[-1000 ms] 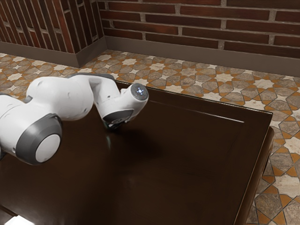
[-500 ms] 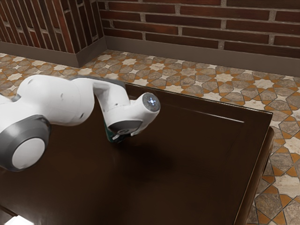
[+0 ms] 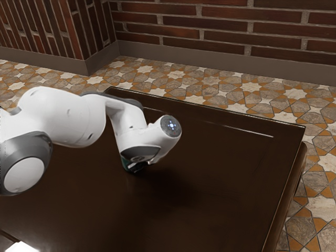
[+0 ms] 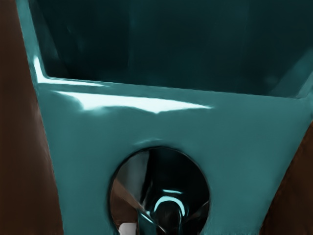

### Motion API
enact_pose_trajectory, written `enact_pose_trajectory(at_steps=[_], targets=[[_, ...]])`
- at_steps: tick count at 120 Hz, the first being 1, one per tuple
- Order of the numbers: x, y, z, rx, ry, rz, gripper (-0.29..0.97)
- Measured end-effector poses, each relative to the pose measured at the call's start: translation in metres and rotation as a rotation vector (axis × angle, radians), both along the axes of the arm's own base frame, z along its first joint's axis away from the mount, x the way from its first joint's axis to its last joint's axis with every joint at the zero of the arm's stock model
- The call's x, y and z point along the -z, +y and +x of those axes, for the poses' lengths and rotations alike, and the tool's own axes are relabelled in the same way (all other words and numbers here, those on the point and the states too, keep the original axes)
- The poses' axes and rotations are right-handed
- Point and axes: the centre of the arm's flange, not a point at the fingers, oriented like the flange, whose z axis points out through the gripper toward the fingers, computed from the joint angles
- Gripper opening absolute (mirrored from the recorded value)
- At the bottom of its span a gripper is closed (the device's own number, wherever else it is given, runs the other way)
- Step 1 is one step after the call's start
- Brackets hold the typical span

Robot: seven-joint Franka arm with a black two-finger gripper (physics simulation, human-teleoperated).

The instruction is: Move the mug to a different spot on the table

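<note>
A teal mug (image 4: 161, 122) sits right under my hand in the wrist view, its open mouth and the round hole of its handle facing the camera. In the exterior view a sliver of the mug (image 3: 124, 166) peeks out beneath the white wrist, low over the dark wooden table (image 3: 220, 173). My gripper (image 3: 132, 168) is shut on the mug and mostly hidden by the wrist above it. The rest of the mug's body is hidden by the arm.
The table stretches toward the exterior view's right and front, with a raised rim (image 3: 286, 189) along its right edge. Beyond it lie a patterned tile floor (image 3: 226, 84) and brick walls (image 3: 220, 26).
My hand has moved toward the exterior view's right and front and dropped closer to the tabletop. The teal mug has travelled along beneath it.
</note>
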Motion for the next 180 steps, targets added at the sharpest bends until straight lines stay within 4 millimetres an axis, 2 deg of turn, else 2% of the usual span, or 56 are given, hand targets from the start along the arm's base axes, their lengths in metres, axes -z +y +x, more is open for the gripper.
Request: enact_pose_trajectory(at_steps=[14,35,52,64,76,84,100,104,109,115,121,130,137,145,152,172,180], targets=[[0.002,-0.001,0.001,0.007,-0.005,-0.003,0.05],[0.000,-0.005,0.002,0.023,-0.021,-0.014,0.27],[-0.001,-0.013,0.002,0.040,-0.031,-0.029,0.38],[-0.002,-0.018,-0.005,0.046,-0.028,-0.044,0.44],[-0.010,-0.029,-0.021,0.060,-0.021,-0.072,0.48],[-0.031,-0.041,-0.035,0.076,-0.033,-0.110,0.52],[-0.097,-0.076,-0.056,0.097,-0.089,-0.211,0.59],[-0.128,-0.087,-0.050,0.072,-0.119,-0.254,0.61],[-0.186,-0.087,-0.031,0.018,-0.165,-0.314,0.62],[-0.256,-0.060,-0.013,-0.055,-0.200,-0.383,0.63],[-0.307,0.000,-0.002,-0.136,-0.204,-0.444,0.64],[-0.357,0.101,-0.005,-0.196,-0.188,-0.501,0.65],[-0.384,0.166,-0.015,-0.186,-0.168,-0.549,0.66],[-0.397,0.228,-0.032,-0.154,-0.132,-0.588,0.67],[-0.401,0.271,-0.048,-0.118,-0.094,-0.589,0.67],[-0.406,0.363,-0.095,-0.017,-0.001,-0.555,0.67],[-0.421,0.399,-0.112,0.000,0.018,-0.517,0.68]])
